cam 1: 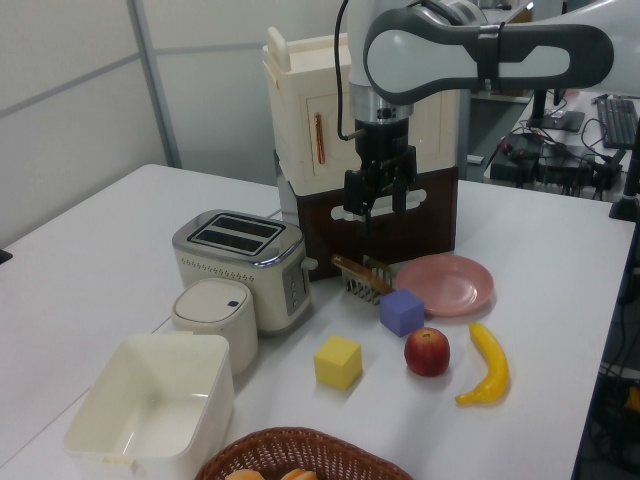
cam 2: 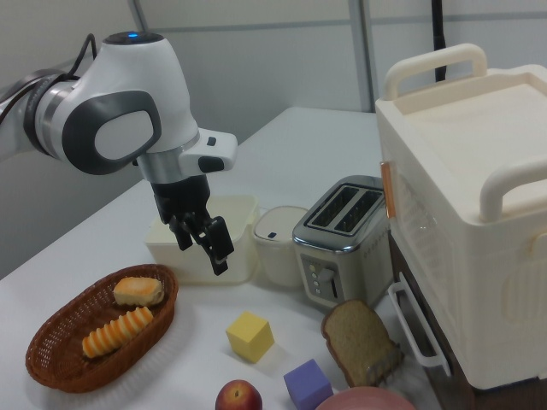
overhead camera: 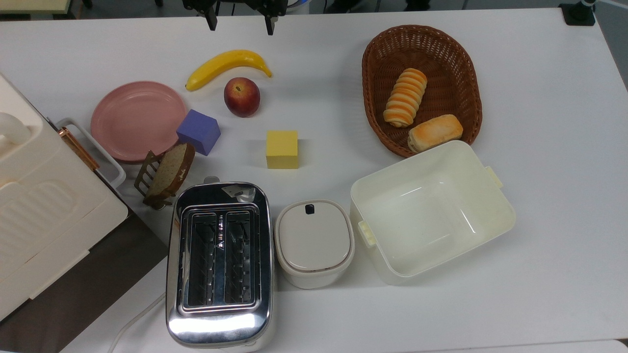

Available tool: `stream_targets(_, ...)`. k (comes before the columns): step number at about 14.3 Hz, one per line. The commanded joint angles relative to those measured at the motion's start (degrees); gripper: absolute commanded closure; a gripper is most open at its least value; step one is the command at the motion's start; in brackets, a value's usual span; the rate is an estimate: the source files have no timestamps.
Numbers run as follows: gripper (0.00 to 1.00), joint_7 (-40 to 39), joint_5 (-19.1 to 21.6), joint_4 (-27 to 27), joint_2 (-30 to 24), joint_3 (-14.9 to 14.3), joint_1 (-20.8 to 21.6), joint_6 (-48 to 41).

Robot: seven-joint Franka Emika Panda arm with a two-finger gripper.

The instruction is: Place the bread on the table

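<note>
The bread (overhead camera: pixel 405 97) is a long ridged roll with orange and cream stripes, lying in the brown wicker basket (overhead camera: pixel 373 59) on the top view's right. The right view shows the bread (cam 2: pixel 118 331) low on its left, inside the basket (cam 2: pixel 51 367). The white table (overhead camera: pixel 539 147) spreads under everything. My gripper (overhead camera: pixel 240 23) hangs open and empty at the top edge of the top view, above the banana and well to the left of the basket. In the left view the gripper (cam 1: pixel 378 205) is above and to the left of the pink plate; in the right view the gripper (cam 2: pixel 203 248) is above and to the right of the basket.
A smooth golden bun (overhead camera: pixel 435 132) shares the basket. A banana (overhead camera: pixel 228 66), apple (overhead camera: pixel 242 96), pink plate (overhead camera: pixel 137 120), purple cube (overhead camera: pixel 198 131) and yellow cube (overhead camera: pixel 282 149) lie mid-table. A bread slice (overhead camera: pixel 171 171), toaster (overhead camera: pixel 219 260), lidded pot (overhead camera: pixel 314 242) and open cream box (overhead camera: pixel 431 211) stand nearer.
</note>
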Motion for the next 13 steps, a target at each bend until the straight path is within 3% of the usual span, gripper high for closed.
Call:
stream_targets(1,0.00,-0.4,-2.1,0.5,2.3,-0.6,2.1,0.7)
stream_targets(13,0.00,0.0,-2.2,0.5,2.3,-0.7,2.1,0.1)
